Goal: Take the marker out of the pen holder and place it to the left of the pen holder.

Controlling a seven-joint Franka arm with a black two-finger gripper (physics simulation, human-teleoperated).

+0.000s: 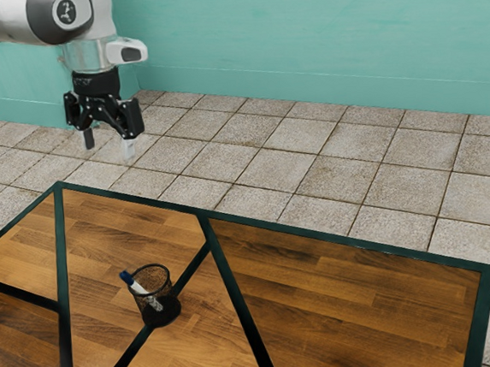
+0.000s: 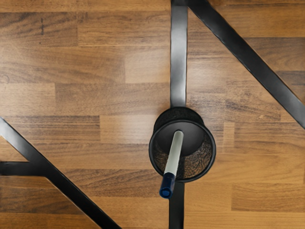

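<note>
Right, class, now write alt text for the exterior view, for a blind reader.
A blue-capped white marker leans in a black mesh pen holder on a wooden table. At the view's upper left, an open black robotic claw hangs empty; behind are floor tiles and a turquoise wall.

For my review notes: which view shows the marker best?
The wrist view: looking into the pen holder, it shows the marker unobstructed. The exterior view shows its blue end over the rim, its body partly behind mesh.
</note>
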